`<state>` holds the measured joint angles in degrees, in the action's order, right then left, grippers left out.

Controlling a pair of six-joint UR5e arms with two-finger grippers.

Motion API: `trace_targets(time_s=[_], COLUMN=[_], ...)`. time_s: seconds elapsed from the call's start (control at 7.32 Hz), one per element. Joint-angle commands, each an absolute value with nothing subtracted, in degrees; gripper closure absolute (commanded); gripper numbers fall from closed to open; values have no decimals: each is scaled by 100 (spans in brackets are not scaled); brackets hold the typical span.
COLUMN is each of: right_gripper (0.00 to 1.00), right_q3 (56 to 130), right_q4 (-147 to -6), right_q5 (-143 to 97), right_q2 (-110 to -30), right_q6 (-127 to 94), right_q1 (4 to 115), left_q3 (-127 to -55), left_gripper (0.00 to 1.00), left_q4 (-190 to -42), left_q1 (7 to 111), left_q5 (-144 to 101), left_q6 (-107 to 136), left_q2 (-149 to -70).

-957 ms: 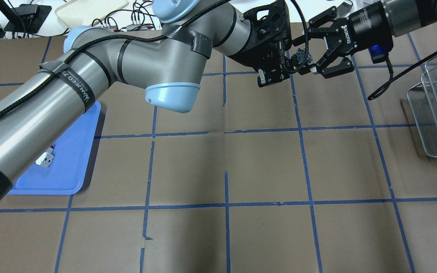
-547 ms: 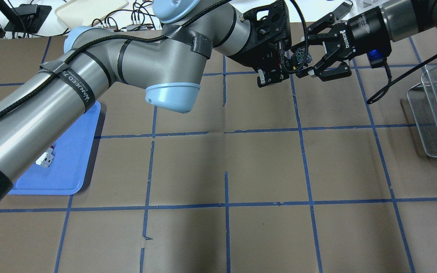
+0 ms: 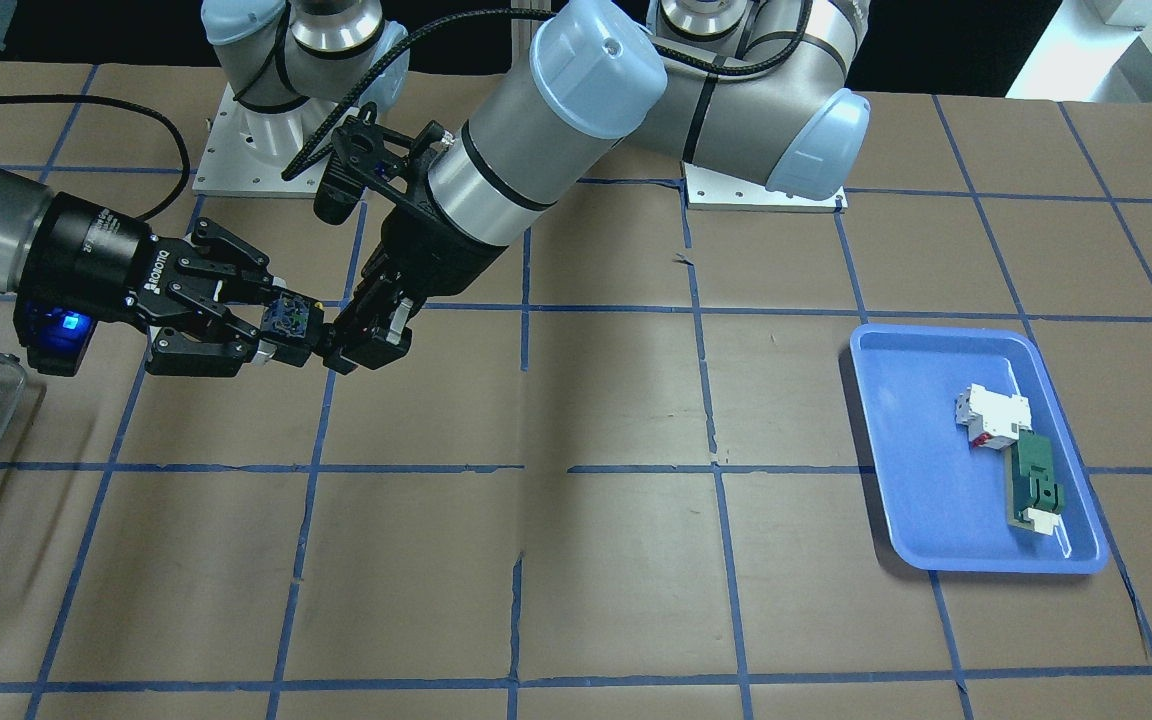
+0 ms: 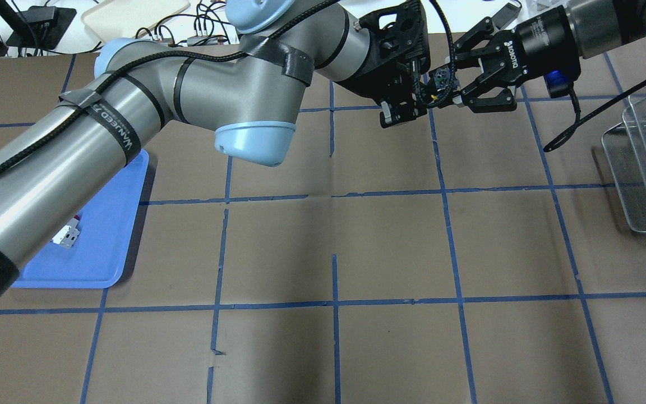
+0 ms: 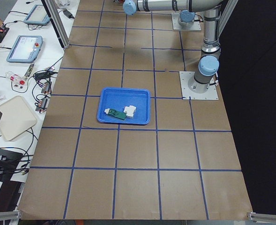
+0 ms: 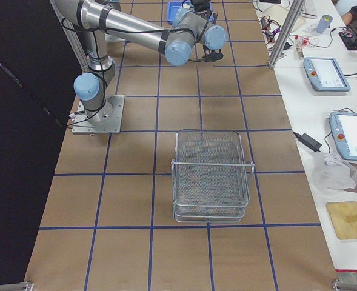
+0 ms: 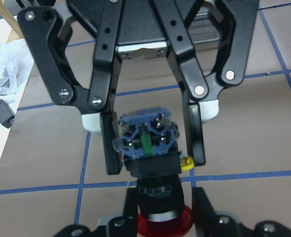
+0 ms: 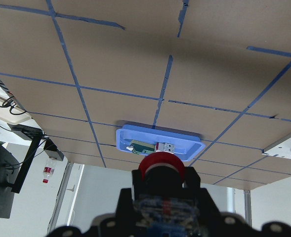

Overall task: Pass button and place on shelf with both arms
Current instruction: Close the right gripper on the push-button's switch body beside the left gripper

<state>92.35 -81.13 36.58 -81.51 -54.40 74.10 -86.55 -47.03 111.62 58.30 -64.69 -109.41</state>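
Note:
The button (image 3: 288,318) hangs above the far side of the table between both grippers. In the left wrist view its greenish contact block (image 7: 147,140) points up and its red cap points down. My left gripper (image 3: 331,345) is shut on the button's black body (image 7: 157,185). My right gripper (image 3: 276,320) has its jaws closed in on the contact block from the opposite side. The overhead view shows the two grippers tip to tip, left (image 4: 424,98) and right (image 4: 455,90), with the button (image 4: 441,78) between them. The wire shelf (image 4: 645,168) stands at the table's right edge.
A blue tray (image 3: 936,500) on my left side holds a white-and-red breaker block (image 3: 991,415) and a flat green-and-white part (image 3: 1036,485). The shelf (image 6: 211,176) is a tiered rack near the right end. A black cable (image 4: 575,120) hangs under the right wrist.
The right gripper has stayed nearly in place and its jaws have narrowed from wide open onto the button's contact block. The left arm has held still.

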Motion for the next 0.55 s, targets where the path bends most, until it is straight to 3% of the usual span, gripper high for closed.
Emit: trace_targets(time_s=[0.0,0.41], right_gripper=[89,93], right_q3=[9264,9255], right_q4=[-8104,-8112], right_q5=[3665,3665], right_q2=[-8200,-8200], right_q6=[-5414,-5414], right_q1=[7409,7400], left_q3=[-8648,-8675], left_gripper=[100,100], left_q4=[-4702,-4702], left_q1=[11162,11162], left_q5=[5827,5845], left_q6=[-6469,-6469], left_q2=[-10916,-10916])
